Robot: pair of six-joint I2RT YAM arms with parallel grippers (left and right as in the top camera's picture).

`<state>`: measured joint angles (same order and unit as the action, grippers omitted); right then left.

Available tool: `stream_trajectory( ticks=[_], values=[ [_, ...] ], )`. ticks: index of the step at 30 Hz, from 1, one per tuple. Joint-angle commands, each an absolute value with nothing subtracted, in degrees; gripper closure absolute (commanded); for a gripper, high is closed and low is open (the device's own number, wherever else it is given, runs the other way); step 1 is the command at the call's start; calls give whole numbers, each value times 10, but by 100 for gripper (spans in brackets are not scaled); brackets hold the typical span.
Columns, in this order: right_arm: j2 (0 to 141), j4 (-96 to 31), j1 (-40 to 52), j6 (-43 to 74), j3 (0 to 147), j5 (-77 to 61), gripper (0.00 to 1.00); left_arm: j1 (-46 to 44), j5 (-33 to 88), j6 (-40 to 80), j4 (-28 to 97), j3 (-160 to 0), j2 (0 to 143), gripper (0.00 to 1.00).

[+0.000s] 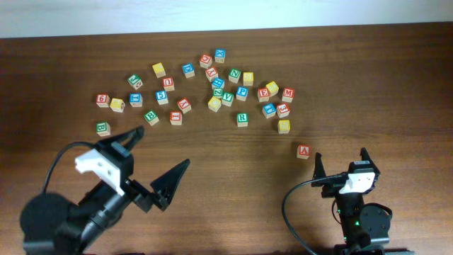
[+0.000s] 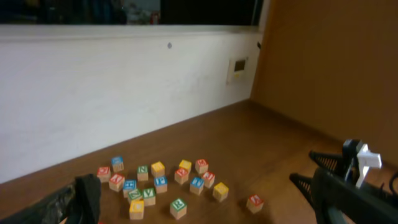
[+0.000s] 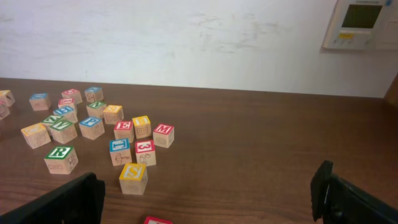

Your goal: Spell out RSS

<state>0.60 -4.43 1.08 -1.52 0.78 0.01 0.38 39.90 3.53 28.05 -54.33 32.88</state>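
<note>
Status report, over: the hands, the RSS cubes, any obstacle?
Open, empty: left hand, right hand. R and one S loose, apart, nothing spelled yet; second S not found. A cube lies near right hand.

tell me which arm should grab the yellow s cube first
Right, probably. The yellow S cube lies over on the right, just ahead of the open right gripper and plain in its wrist view. The left gripper is open too but sits much farther off.
</note>
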Motion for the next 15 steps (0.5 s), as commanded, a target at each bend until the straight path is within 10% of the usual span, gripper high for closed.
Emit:
stream_trajectory(
  ticks=[1,8,15],
  values=[
    [2,-46,7,-15,3,3,2,2,324,-16,437,-677,440,1],
    [2,-46,7,-15,3,3,2,1,383,-33,623,-794,617,1],
    [2,-46,7,-15,3,3,2,-86,168,0,742,-884,732,1]
  ],
)
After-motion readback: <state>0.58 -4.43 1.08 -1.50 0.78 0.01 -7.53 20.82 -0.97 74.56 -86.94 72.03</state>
